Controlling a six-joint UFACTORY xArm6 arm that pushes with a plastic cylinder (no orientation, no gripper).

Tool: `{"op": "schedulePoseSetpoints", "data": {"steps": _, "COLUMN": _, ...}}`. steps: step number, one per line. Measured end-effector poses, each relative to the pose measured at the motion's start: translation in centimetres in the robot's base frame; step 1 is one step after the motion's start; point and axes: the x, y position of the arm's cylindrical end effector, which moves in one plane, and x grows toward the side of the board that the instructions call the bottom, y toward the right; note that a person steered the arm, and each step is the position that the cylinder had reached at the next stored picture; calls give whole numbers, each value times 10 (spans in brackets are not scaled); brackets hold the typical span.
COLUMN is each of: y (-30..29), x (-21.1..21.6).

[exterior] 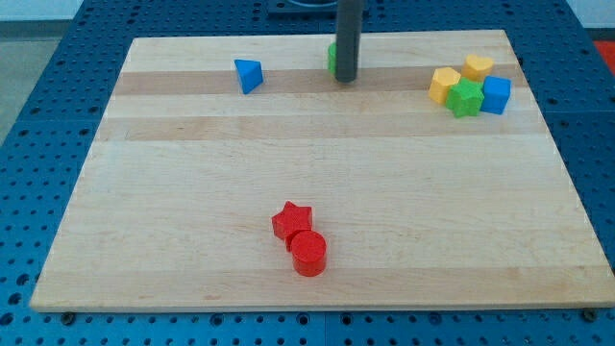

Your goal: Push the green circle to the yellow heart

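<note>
My tip (346, 79) touches the green circle (331, 58) (mostly hidden behind the rod, gripping nothing) near the board's (288, 154) top centre, apparently starting a needed rightward push toward the yellow heart (478, 66).

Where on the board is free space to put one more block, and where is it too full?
Free: the wide middle band between the blue triangle and the red star with the red cylinder. Crowded: the top right, where the yellow blocks, green star and blue cube touch. My tip hides most of a green block.
</note>
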Motion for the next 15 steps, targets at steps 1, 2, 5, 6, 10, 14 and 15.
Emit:
{"op": "schedulePoseSetpoints", "data": {"steps": 1, "y": -41, "x": 1}}
{"op": "schedulePoseSetpoints", "data": {"steps": 2, "y": -67, "x": 1}}
{"op": "schedulePoseSetpoints", "data": {"steps": 5, "y": -45, "x": -27}}
{"op": "schedulePoseSetpoints", "data": {"steps": 6, "y": -19, "x": -27}}
{"op": "schedulePoseSetpoints", "data": {"steps": 10, "y": 36, "x": -27}}
{"op": "schedulePoseSetpoints", "data": {"steps": 14, "y": 49, "x": -33}}
{"op": "schedulePoseSetpoints", "data": {"steps": 15, "y": 49, "x": -33}}
